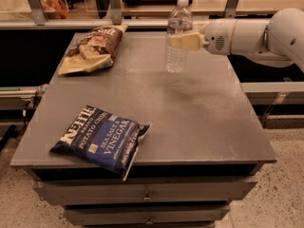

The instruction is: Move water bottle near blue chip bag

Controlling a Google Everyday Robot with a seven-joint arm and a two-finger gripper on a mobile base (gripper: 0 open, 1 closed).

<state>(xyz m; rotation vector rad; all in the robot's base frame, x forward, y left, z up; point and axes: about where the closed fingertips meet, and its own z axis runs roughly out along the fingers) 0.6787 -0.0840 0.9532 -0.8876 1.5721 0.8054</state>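
The water bottle (178,51) is a clear ribbed bottle with a white cap, upright at the far middle of the grey table (199,113). My gripper (183,42) reaches in from the right and is shut on the bottle's middle, holding it slightly above the table top. The blue chip bag (100,139) lies flat at the front left of the table, its corner over the front edge, well apart from the bottle.
A brown-and-tan chip bag (92,49) lies at the far left corner. My white arm (256,34) spans the far right. Metal rails and shelving stand behind the table. Drawers (147,194) sit under the table top.
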